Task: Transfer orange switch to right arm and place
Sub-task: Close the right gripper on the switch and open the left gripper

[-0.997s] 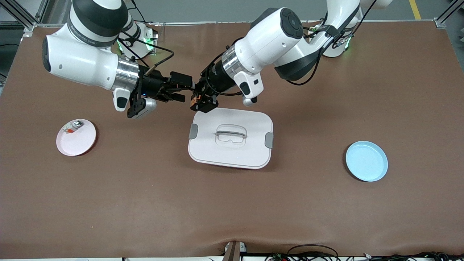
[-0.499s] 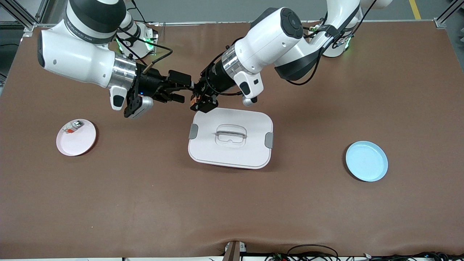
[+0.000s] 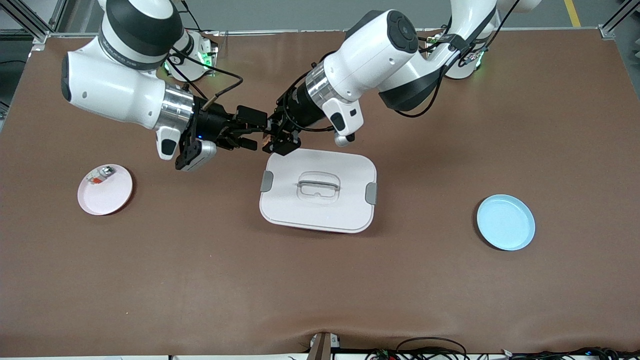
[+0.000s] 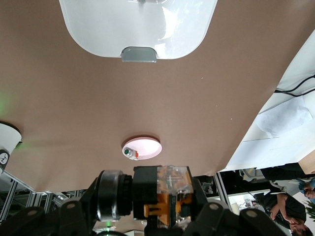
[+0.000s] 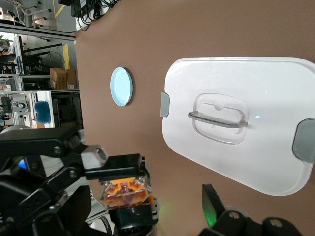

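Nearest the front camera: a pale blue plate [image 3: 505, 222], bare, toward the left arm's end of the table. Slightly farther: a white lidded container [image 3: 318, 190], lid on, with a grey clip at each short end and a handle recessed in the lid, at mid-table. About level with it, toward the right arm's end: a pink plate [image 3: 105, 189] carrying a small clear-silver part with a red-orange piece [image 3: 100, 175] near its rim.

Farther still, up in the air over the table just beside the container's farther corner: the left gripper [image 3: 274, 141], clamped on the orange switch [image 3: 268, 138]. In the left wrist view, switch [image 4: 169, 195] seen pinched between the black fingers [image 4: 211, 216], clear cap outward, orange body beneath. In the right wrist view, same switch [image 5: 125, 191] held by the left gripper [image 5: 125, 194], orange body visible.

Right gripper [image 3: 250, 134] over bare table, facing the left gripper tip to tip, jaws spread wide, holding nothing; fingertips [image 3: 249, 144] just beside the switch, contact not discernible. One right fingertip [image 5: 212, 199] visible in the right wrist view, apart from the switch.

Farthest: both arm bases along the table edge.
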Motion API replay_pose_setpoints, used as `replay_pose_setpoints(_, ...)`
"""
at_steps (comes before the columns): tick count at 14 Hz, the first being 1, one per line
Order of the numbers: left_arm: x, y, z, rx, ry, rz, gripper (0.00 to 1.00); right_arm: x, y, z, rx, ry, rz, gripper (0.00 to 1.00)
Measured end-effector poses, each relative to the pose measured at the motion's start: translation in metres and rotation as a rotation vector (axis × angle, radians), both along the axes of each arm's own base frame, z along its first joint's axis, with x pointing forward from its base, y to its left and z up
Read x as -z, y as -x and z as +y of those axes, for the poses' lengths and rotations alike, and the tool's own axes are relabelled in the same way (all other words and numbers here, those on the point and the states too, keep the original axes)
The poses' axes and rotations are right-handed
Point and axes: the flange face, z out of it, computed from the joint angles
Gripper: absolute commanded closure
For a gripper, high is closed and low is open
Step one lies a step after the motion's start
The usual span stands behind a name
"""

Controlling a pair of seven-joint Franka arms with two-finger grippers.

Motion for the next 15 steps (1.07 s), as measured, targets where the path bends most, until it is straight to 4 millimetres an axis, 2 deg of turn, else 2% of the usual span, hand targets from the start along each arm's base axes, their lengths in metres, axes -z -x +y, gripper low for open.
replay_pose_setpoints(2, -0.0005, 0.0001, -0.0002, 0.0, 0.001, -0.001, 0.8, 0.0026, -0.0012, 0.0002, 0.001, 0.002, 0.0, 0.03)
replay_pose_setpoints(5, -0.0007, 0.0002, -0.0002, 0.0, 0.001, -0.001, 0.79, 0.0017, -0.002, 0.0001, 0.002, 0.001, -0.012, 0.68)
replay_pose_setpoints(6, -0.0007, 0.0002, -0.0003, 0.0, 0.001, -0.001, 0.79, 0.0016, -0.002, 0.0001, -0.006, 0.001, -0.021, 0.94)
replay_pose_setpoints(7, 0.0009, 0.0004, -0.0007, 0.001, -0.001, 0.001, 0.79, -0.0005, -0.002, 0.0009, -0.017, -0.002, -0.036, 1.0)
replay_pose_setpoints(13, 0.0055, -0.0003, -0.0021, 0.002, -0.002, 0.007, 0.78, -0.0072, -0.0018, 0.0039, -0.035, -0.009, -0.059, 1.0)
replay_pose_setpoints(14, 0.0055, -0.0003, -0.0021, 0.002, -0.001, 0.007, 0.76, -0.0072, -0.0018, 0.0039, -0.035, -0.009, -0.059, 1.0)
replay_pose_setpoints(15, 0.0055, -0.0003, -0.0021, 0.002, -0.001, 0.007, 0.63, -0.0072, -0.0018, 0.0039, -0.035, -0.009, -0.059, 1.0)
